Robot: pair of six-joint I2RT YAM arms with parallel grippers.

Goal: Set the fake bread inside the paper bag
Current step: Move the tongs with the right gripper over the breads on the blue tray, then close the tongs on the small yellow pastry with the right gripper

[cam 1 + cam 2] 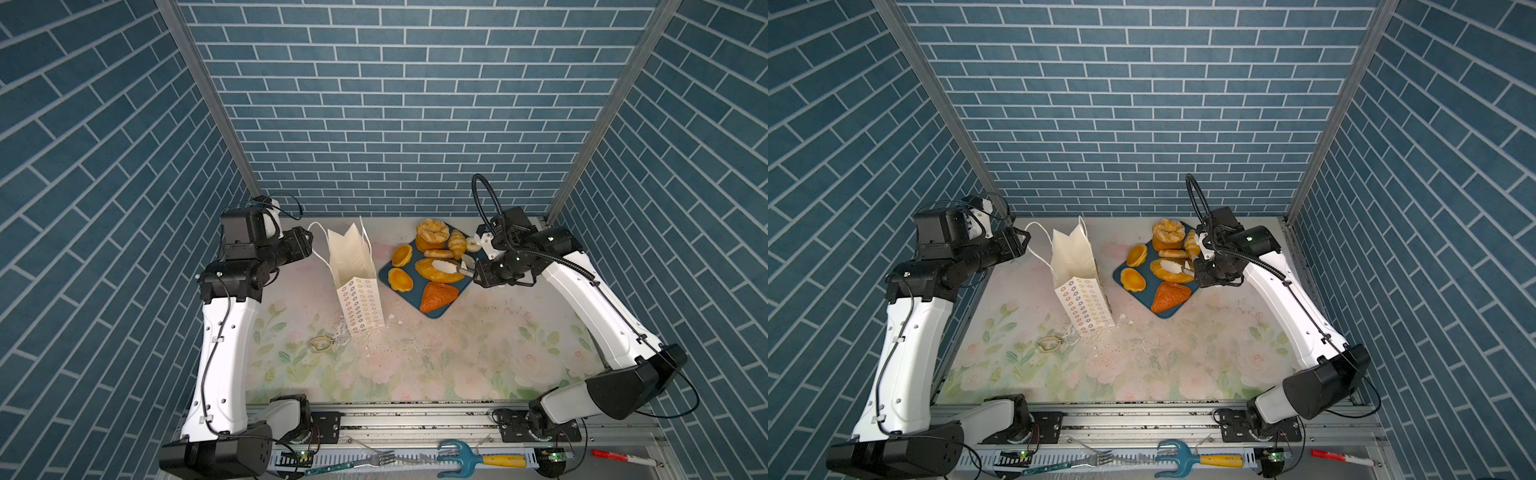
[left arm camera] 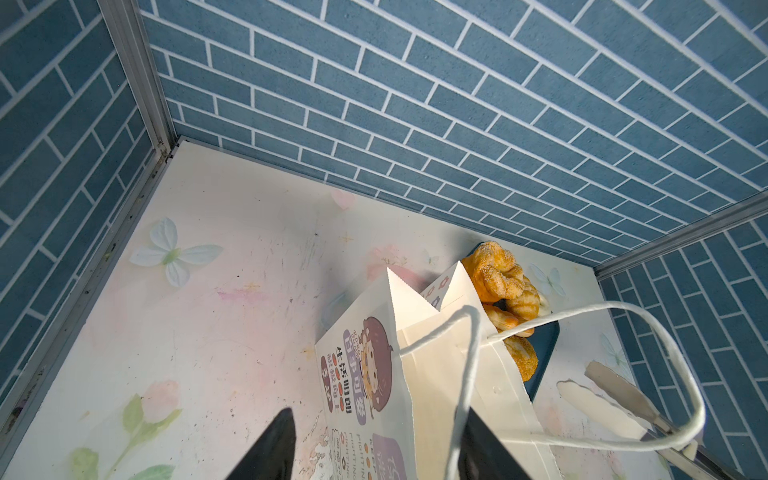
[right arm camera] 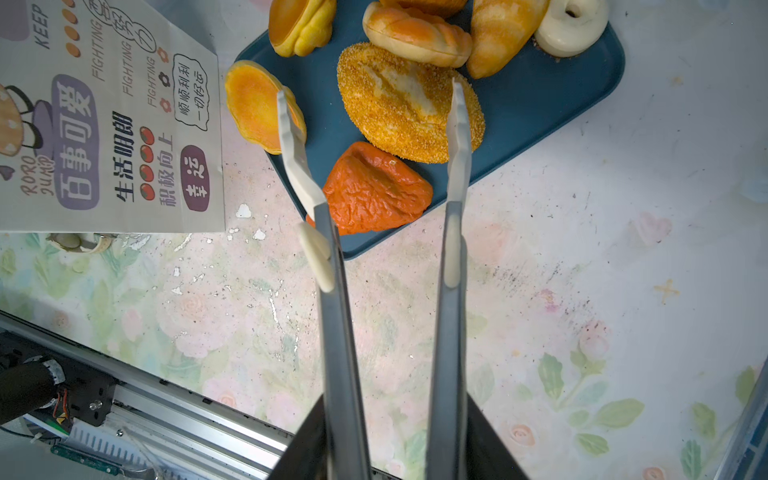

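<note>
The right gripper (image 3: pixel 395 419) is clamped on the handle end of metal tongs (image 3: pixel 332 332), whose white-tipped arms splay apart and hold nothing. One tip lies over the edge of a flat round bun (image 3: pixel 253 104) and the other over the rim of the sugar-crusted oval loaf (image 3: pixel 399 104); whether either tip touches cannot be told. The crinkled orange triangle (image 3: pixel 374 187) sits between the arms, nearer the jaws than the loaf. The left gripper (image 2: pixel 380 409) has its black jaws well apart, with the top edge and a cord handle of the paper bag (image 1: pixel 353 257) showing between them; contact with the paper cannot be told. All the fake bread (image 1: pixel 438 297) lies outside the bag on a dark teal tray (image 3: pixel 540 104). Beyond the tong tips are a tipped round bun (image 3: pixel 299 25), a small roll (image 3: pixel 415 33), a croissant (image 3: pixel 498 33), a white ring (image 3: pixel 571 25) and the tall sugared cake (image 1: pixel 432 235). The bag stands upright and open, white, with a cartoon girl on its front and coloured rings on its side. The table (image 1: pixel 457 357) has a pale floral print, scuffed and strewn with white crumbs (image 1: pixel 392 318). Blue brick-pattern walls (image 1: pixel 395 104) close it in.
</note>
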